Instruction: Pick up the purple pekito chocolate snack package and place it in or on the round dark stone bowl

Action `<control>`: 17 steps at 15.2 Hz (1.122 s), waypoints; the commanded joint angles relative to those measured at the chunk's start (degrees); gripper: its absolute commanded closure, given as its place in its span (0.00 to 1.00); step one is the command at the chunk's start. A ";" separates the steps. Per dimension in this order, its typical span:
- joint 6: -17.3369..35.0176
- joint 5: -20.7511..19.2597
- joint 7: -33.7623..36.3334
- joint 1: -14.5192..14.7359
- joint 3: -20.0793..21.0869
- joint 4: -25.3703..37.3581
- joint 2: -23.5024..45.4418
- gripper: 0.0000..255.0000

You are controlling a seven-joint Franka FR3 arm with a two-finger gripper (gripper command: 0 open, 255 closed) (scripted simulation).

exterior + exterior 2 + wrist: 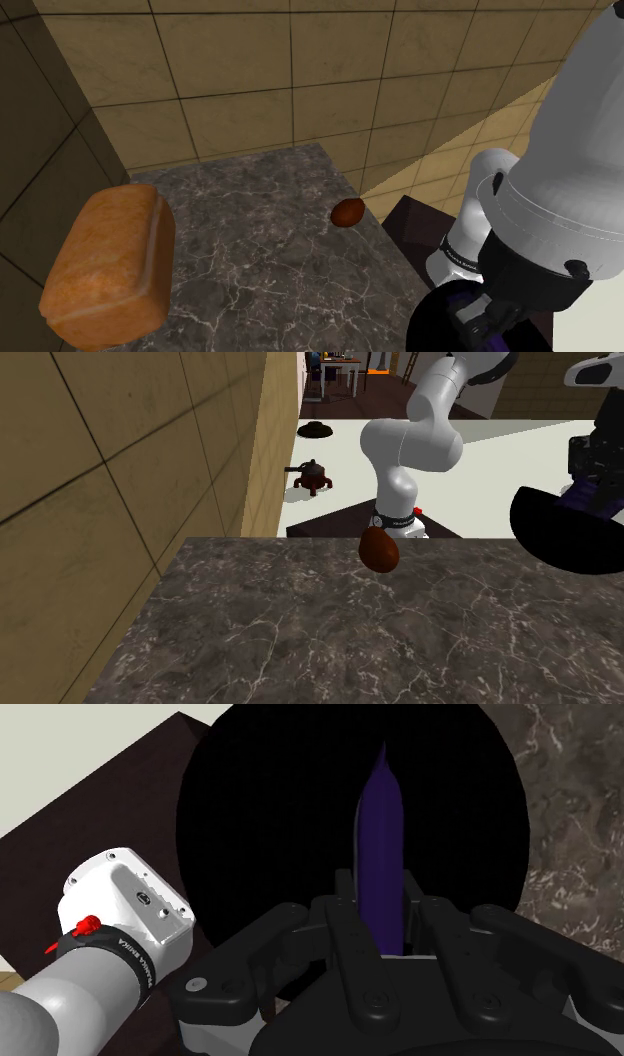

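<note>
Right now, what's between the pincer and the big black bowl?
The purple package. In the wrist view the pincer clasps it, and it pokes out in front of the black bowl.

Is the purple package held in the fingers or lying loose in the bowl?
Held: the fingers clasp the purple package from both sides, with the dark bowl beyond it.

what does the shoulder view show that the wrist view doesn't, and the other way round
Shoulder view: a bread loaf and a small brown item on the marble counter, with a tiled wall behind.
Wrist view: the gripper shut on the purple package, held edge-up over the black bowl.
Both: the counter, the bowl, the dark stand and the white arm.
</note>
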 commanded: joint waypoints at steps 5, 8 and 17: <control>0.45 0.16 -0.15 0.04 0.33 -0.52 0.03 1.00; 0.49 0.18 -0.11 0.05 0.37 -0.51 0.07 0.00; -4.90 -3.56 0.68 -1.16 -3.81 5.98 1.75 0.00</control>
